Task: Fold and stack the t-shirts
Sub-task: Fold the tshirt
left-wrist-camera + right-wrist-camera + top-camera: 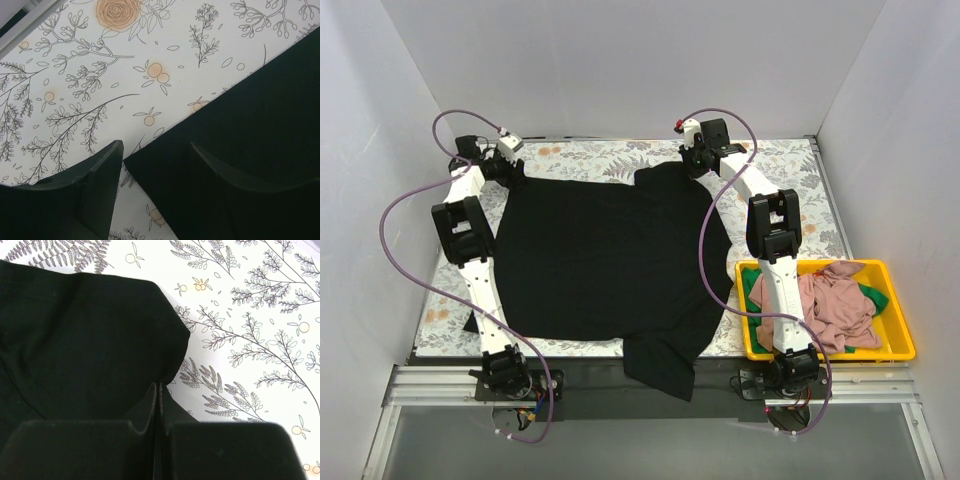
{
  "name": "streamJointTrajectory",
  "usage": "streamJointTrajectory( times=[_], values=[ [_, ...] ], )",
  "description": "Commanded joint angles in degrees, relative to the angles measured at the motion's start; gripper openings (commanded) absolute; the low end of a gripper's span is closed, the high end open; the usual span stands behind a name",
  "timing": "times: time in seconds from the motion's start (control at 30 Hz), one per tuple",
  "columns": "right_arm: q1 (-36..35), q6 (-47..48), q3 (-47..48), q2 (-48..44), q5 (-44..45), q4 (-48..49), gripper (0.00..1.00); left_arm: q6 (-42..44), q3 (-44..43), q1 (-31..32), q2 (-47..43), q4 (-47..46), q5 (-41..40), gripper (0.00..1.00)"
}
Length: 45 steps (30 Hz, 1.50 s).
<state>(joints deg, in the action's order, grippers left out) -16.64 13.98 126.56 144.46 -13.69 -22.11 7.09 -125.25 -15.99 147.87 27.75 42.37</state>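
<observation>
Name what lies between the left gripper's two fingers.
In the left wrist view, a corner of the black t-shirt, lying on the floral tablecloth, sits between the left gripper's open fingers.

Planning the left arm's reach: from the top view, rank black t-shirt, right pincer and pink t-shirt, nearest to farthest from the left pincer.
1. black t-shirt: far-left corner at the left pincer.
2. right pincer: far side, right.
3. pink t-shirt: near right, in bin.

The black shirt lies spread flat across the middle of the frame, one sleeve trailing down at lower centre. The pink shirt sits crumpled in the bin at lower right, atop the green shirt.
</observation>
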Motion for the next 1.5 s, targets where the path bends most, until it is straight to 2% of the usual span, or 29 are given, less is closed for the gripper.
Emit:
streamJointTrajectory(
  times=[0.0, 0.2, 0.47, 0.5, 0.63, 0.97, 1.2, 1.47],
  values=[
    [-0.4, 1.1, -0.2, -3.9, -0.9, 1.9, 0.01, 2.3, -0.3, -1.1, -1.1, 1.5, -0.1, 0.53],
    [-0.5, 1.7, 0.7, -3.5, -0.7, 2.0, 0.01, 3.2, -1.9, -0.7, 0.5, 2.9, 1.7, 0.48],
    [-0.5, 3.0, 4.0, -1.0, 3.4, 2.9, 0.01, 8.2, -1.8, 0.4, 1.2, 6.6, 0.1, 0.19],
    [-0.5, 2.7, 4.0, -1.0, 3.7, 3.3, 0.01, 8.2, -1.8, 0.4, 1.2, 6.6, 0.0, 0.10],
    [-0.5, 2.2, 3.9, -1.2, 4.9, 5.8, 0.01, 6.1, -2.0, 0.3, 0.8, 4.5, 0.1, 0.00],
    [-0.5, 3.4, 4.4, -5.1, 5.2, 8.0, 0.01, -0.9, 2.9, -0.8, -5.4, -6.6, 4.2, 0.00],
    [-0.7, 4.6, -4.9, -12.8, 2.4, 7.7, 0.01, 2.6, 13.8, -2.7, -12.1, -10.3, 8.1, 0.00],
    [-0.9, 4.1, -11.0, -18.4, 0.2, 5.2, 0.01, 3.7, 22.1, -4.9, -18.3, -13.3, 11.3, 0.00]
  ],
)
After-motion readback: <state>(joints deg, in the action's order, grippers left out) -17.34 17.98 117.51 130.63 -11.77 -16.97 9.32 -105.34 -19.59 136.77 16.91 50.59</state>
